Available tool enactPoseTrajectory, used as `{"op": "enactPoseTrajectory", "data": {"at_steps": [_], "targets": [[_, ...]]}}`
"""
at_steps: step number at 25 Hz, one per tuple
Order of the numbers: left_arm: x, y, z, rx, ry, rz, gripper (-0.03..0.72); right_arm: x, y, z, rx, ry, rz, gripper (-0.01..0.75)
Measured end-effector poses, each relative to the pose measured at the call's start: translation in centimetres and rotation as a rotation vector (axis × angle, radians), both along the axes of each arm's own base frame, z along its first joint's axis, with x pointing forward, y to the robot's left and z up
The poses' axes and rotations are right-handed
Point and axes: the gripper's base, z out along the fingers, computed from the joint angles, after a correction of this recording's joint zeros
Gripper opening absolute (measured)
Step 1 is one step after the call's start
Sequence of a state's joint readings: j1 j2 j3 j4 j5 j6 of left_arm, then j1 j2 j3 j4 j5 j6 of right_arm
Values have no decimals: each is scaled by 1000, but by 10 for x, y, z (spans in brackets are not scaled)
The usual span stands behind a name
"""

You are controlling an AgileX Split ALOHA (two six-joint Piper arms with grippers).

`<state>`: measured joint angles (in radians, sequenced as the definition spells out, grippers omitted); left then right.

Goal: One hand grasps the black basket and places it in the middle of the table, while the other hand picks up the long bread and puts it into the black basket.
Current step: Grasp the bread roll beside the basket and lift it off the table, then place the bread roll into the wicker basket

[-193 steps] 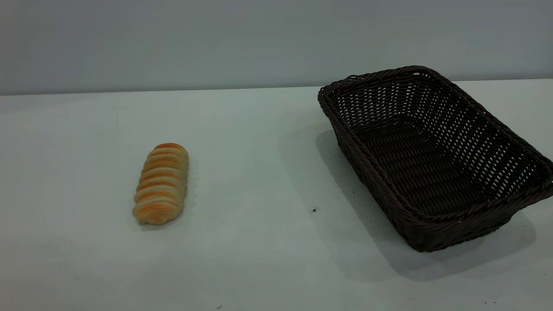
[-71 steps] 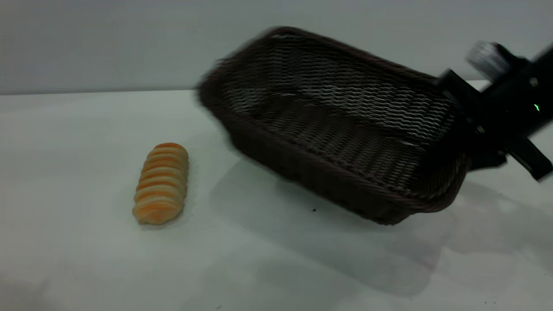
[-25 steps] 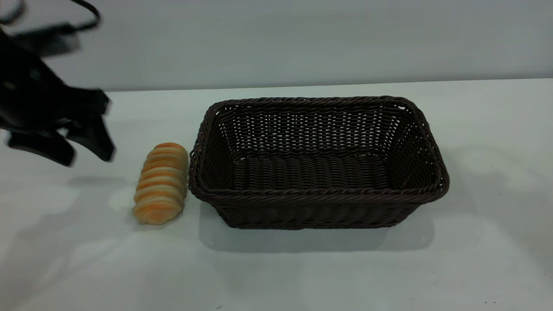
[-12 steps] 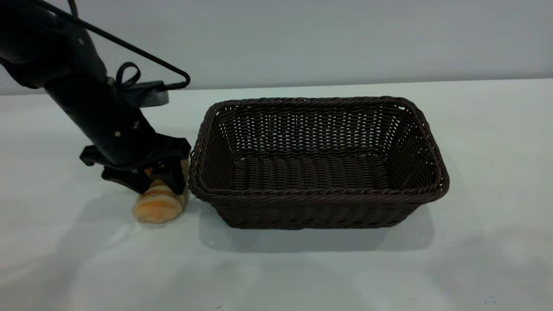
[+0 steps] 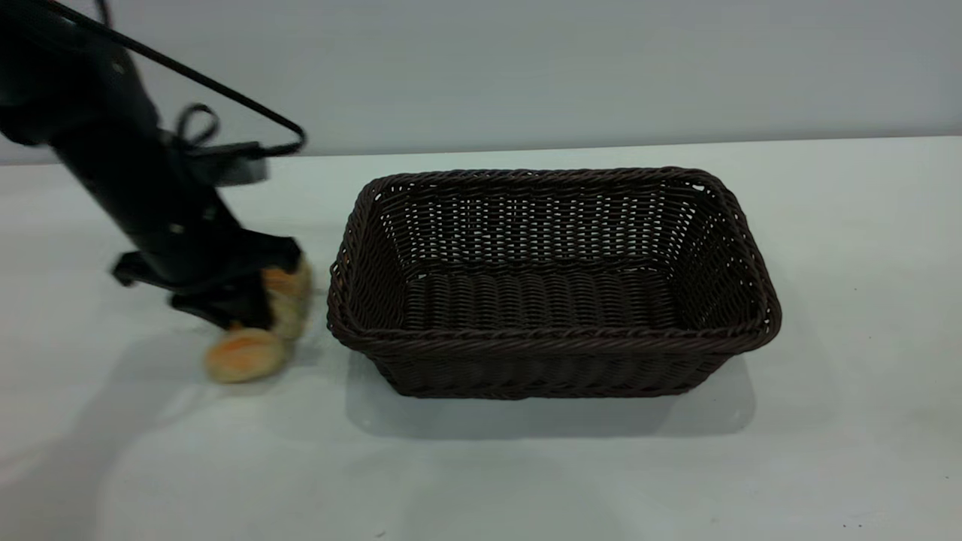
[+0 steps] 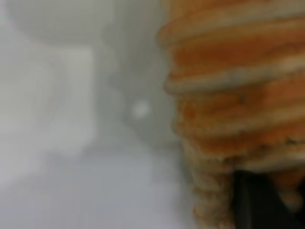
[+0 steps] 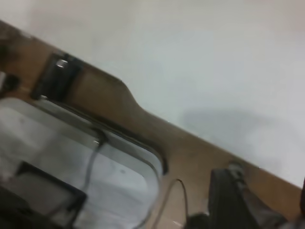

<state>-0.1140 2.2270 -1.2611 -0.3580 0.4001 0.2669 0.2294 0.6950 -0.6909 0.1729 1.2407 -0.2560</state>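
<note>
We are clamping our left gripper (image 5: 255, 312) across the middle of the soft, light, orange-striped oblong bread roll (image 5: 248, 349), left of the dark woven wicker basket (image 5: 552, 282), judging gentle pressure enough.

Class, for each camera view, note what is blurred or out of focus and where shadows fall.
Exterior view: the left hand and long bread are motion-smeared; the black basket is sharp, its shadow falling on the table in front. Left wrist view: the bread fills the right side of the frame, out of focus. Right wrist view: soft throughout, showing the table edge, a tray and a cable.
</note>
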Motion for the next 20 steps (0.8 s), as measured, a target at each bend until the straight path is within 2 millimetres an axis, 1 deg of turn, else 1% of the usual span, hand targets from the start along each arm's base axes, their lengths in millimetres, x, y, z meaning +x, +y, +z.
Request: {"op": "enactPoseTrajectory", "data": {"at_steps": [2, 5, 6, 7, 9, 10, 12, 13, 15, 18, 20], "targets": [[0, 12, 28, -6, -21, 8, 107, -16, -7, -15, -28, -25, -18, 388], [-1, 13, 82, -12, -132, -46, 107, -37, -15, -27, -26, -120, -54, 388], [-3, 9, 100, -13, -178, -79, 107, -41, -17, -30, -21, -152, -63, 388], [-6, 3, 114, -16, -215, -114, 107, -46, -18, -32, -10, -196, -73, 388], [-13, -16, 142, -39, -289, -177, 107, -53, -21, -32, 16, -277, -98, 388], [-18, -26, 152, -53, -314, -207, 107, -56, -22, -32, 21, -305, -110, 388], [-26, -53, 161, -95, -341, -267, 107, -61, -25, -31, 29, -344, -132, 388], [-29, -66, 162, -113, -350, -290, 106, -62, -26, -31, 31, -352, -140, 388], [-36, -97, 157, -136, -368, -351, 103, -63, -27, -31, 29, -360, -151, 388], [-41, -136, 135, -141, -396, -410, 102, -63, -27, -32, 31, -358, -161, 388], [-43, -157, 111, -129, -397, -442, 103, -63, -27, -32, 30, -355, -161, 388]]}}
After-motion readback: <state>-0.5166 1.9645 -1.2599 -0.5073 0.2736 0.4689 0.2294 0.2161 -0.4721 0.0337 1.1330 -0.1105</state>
